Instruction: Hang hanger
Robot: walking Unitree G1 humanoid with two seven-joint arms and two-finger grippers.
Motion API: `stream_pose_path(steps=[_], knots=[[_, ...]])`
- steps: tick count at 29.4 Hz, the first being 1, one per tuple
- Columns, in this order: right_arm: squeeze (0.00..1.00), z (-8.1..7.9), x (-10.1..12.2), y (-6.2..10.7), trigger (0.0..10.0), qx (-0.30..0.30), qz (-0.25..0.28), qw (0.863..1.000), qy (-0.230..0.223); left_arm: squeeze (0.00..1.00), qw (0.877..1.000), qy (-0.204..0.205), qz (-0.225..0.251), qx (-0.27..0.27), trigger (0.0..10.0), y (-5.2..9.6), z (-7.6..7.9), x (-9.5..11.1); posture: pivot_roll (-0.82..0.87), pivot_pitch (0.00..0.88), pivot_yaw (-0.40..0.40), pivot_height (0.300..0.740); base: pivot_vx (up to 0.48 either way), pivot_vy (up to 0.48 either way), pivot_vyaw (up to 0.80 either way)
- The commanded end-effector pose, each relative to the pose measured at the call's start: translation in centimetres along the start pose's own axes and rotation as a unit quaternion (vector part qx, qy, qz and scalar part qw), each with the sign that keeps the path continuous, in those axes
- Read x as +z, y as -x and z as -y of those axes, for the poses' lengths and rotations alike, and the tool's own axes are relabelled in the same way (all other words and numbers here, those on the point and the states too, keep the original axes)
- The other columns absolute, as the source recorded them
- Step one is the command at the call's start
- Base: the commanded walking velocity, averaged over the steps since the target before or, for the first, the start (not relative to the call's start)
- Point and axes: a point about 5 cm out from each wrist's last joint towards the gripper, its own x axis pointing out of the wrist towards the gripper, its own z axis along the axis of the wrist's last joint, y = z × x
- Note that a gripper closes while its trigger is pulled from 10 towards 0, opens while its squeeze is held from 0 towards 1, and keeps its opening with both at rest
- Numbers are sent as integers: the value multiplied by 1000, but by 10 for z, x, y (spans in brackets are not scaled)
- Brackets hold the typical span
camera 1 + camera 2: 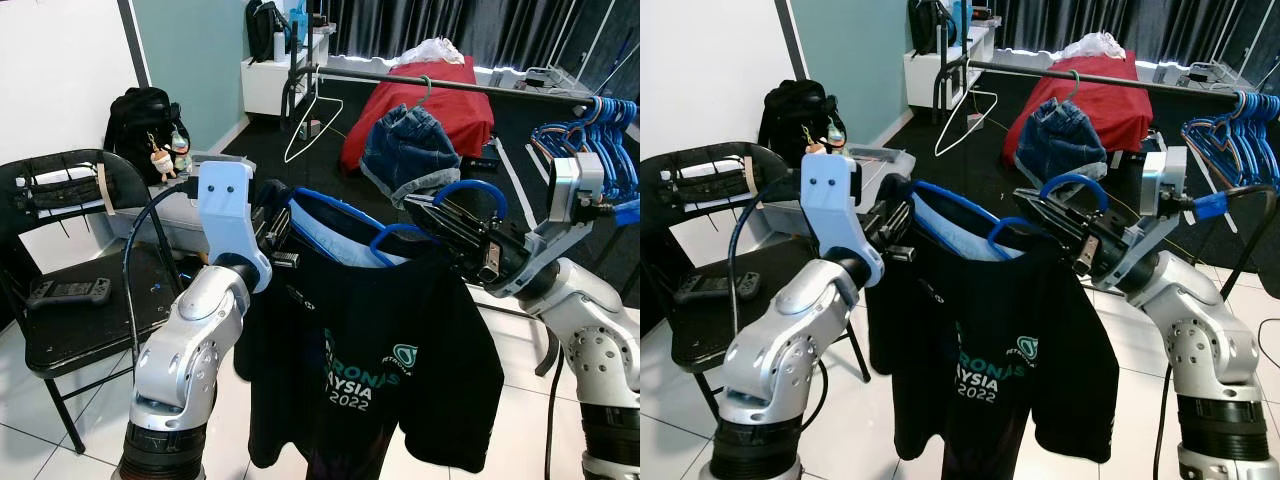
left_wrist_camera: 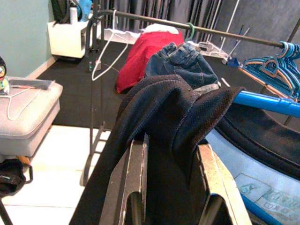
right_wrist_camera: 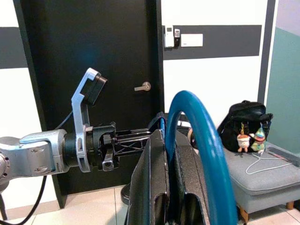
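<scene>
Behind, at 12 o'clock, rail is waiting; right gripper jaws are clamping blue hanger, left gripper jaws are open around shirt; hanging is not yet done.

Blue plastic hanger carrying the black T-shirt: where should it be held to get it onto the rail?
Probably by the neck just below the hook of the blue plastic hanger, from the robot's right, where the right gripper is clamped. That leaves the curved hook free for the black metal rail.
</scene>
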Motion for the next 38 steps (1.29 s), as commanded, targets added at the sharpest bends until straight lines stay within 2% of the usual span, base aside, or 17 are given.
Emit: stream_pose_path(steps=[1, 6, 7, 8, 9, 10, 11, 14, 19, 23, 24, 25, 28, 29, 35, 36, 38], knots=[[0, 1, 12, 2, 0, 2, 23, 1000, 18, 0, 997, -27, -16, 77, 9020, 4, -26, -6, -42, 6, -57, 736, 0, 0, 0], [0, 0, 12, 1, 0, 10, 23, 1000, 16, 0, 996, -40, -9, 75, 8784, 4, -24, -4, -46, 5, -57, 736, 0, 0, 0], [0, 2, 12, 1, 0, 2, 21, 1000, 19, 0, 999, -21, -4, 31, 8000, 4, -13, -2, -45, 2, -57, 736, 0, 0, 0], [0, 2, 12, 1, 0, 2, 21, 1000, 19, 0, 999, -21, -4, 31, 8000, 4, -13, -2, -45, 2, -57, 736, 0, 0, 0], [0, 7, 12, 1, 0, -13, 23, 999, 22, 0, 999, 3, -17, -49, 10000, 7, 6, -1, -39, 0, -58, 736, 0, 0, 0], [0, 11, 13, 0, 0, -26, 26, 999, 25, 0, 993, 23, -31, -114, 10000, 13, 20, -1, -39, 0, -58, 736, 0, 0, 0], [0, 11, 13, 0, 0, -26, 26, 999, 25, 0, 993, 23, -31, -114, 10000, 13, 20, -1, -39, 0, -58, 736, 0, 0, 0], [0, 19, 15, -2, 0, -49, 39, 998, 28, 0, 980, 56, -60, -182, 10000, 27, 30, -1, -30, 0, -62, 736, 0, 0, 0], [0, 22, 15, -2, 0, -56, 42, 997, 28, 0, 978, 58, -65, -189, 10000, 31, 24, 0, -27, 1, -64, 736, 0, 0, 0], [0, 22, 16, -2, 0, -56, 47, 997, 27, 0, 991, 32, -60, -119, 10000, 26, 6, -1, -27, 4, -66, 736, 0, 0, 0], [0, 22, 16, -2, 0, -56, 47, 997, 27, 0, 991, 32, -60, -119, 10000, 26, 6, -1, -27, 4, -66, 736, 0, 0, 0], [0, 19, 16, -3, 0, -46, 48, 997, 24, 0, 995, 43, -48, -70, 10000, 21, -2, -2, -33, 8, -64, 736, 0, 0, 0], [0, 17, 15, -4, 0, -42, 48, 998, 22, 0, 996, 55, -40, -60, 10000, 19, -2, -2, -33, 8, -64, 736, 0, 0, 0], [0, 16, 13, -6, 0, -39, 48, 998, 20, 1000, 995, 72, -40, -55, 10000, 17, -1, -2, -36, 7, -64, 736, 0, 0, 0], [0, 14, 10, -8, 0, -36, 48, 998, 17, 1000, 993, 98, -45, -41, 10000, 14, 3, -4, -41, 7, -62, 736, 0, 0, 0], [0, 13, 10, -8, 0, -34, 48, 998, 15, 0, 990, 124, -48, -54, 10000, 13, 10, -5, -41, 7, -61, 736, 0, 0, 0], [0, 12, 9, -10, 0, -31, 48, 998, 12, 0, 983, 158, -53, -75, 10000, 11, 21, -8, -42, 7, -59, 736, 0, 0, 0]])
